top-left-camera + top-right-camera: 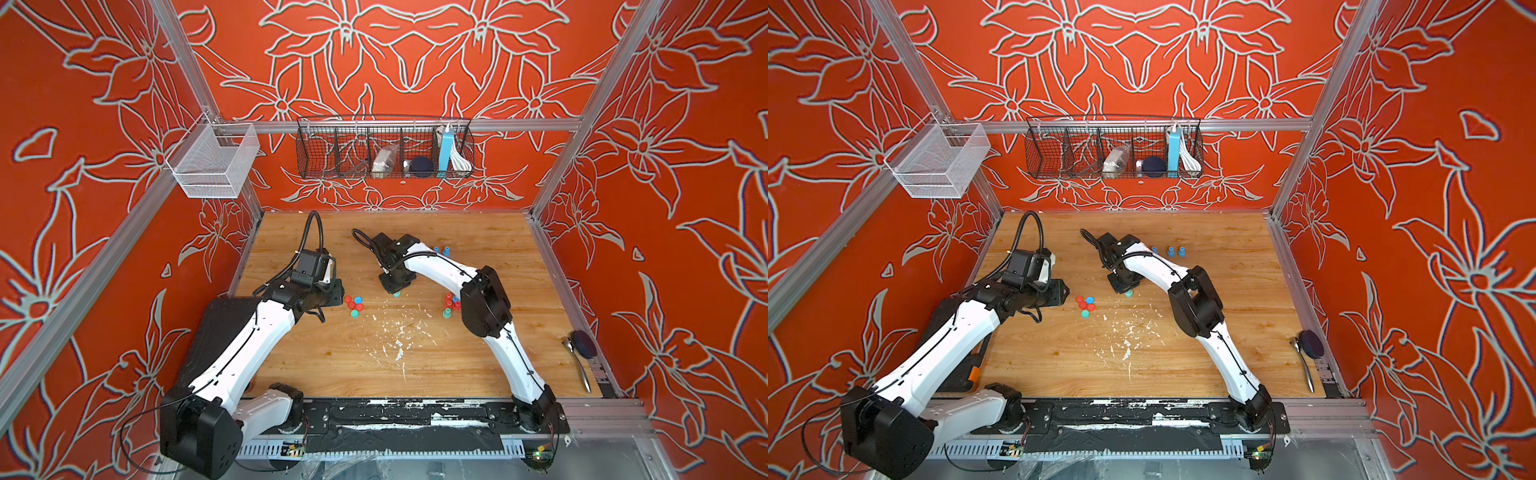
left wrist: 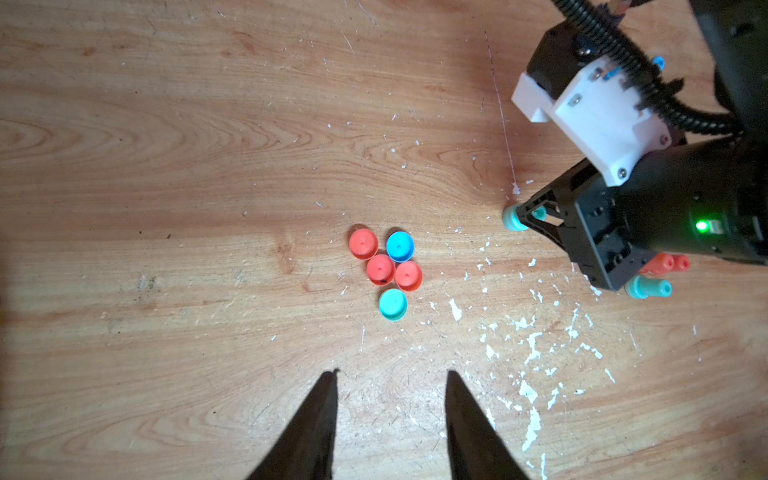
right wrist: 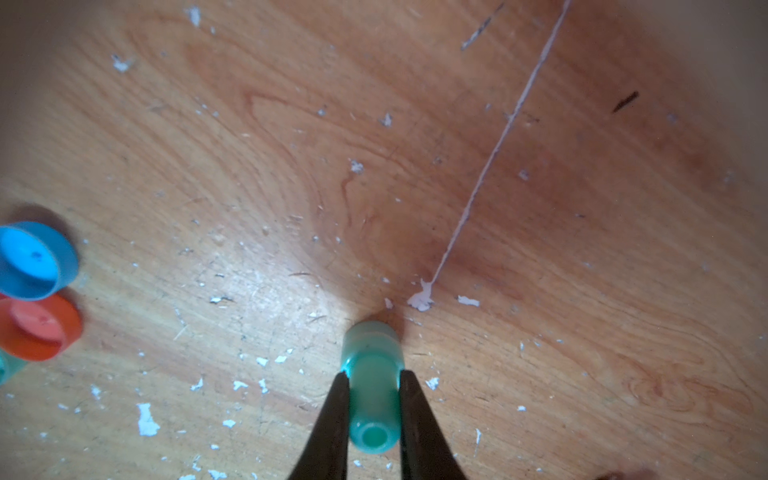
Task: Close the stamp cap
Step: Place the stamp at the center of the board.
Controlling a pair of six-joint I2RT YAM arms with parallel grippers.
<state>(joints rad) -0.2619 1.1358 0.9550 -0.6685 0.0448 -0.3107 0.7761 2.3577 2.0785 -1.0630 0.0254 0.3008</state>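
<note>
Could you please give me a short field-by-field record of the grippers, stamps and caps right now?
Right gripper: shut on teal stamp, wide end toward the table
Left gripper: open, empty, short of the caps
Loose caps: three red caps, one blue cap, one teal cap, clustered together
Other stamps: blue stamps at the far side

Caps and stamps by count.
Just ahead of the left claw [image 2: 390, 374], five in all: three red round plastic caps [image 2: 380, 269], one blue round plastic cap [image 2: 400, 246], one teal round plastic cap [image 2: 392, 304]. One teal plastic stamp [image 3: 372, 395] between the right claw [image 3: 372, 376] tips. Three small blue plastic stamps [image 1: 1170, 250] beyond that claw; at least two red plastic stamps [image 2: 665, 262] and one second teal stamp [image 2: 648, 288] to its right, partly hidden.
</note>
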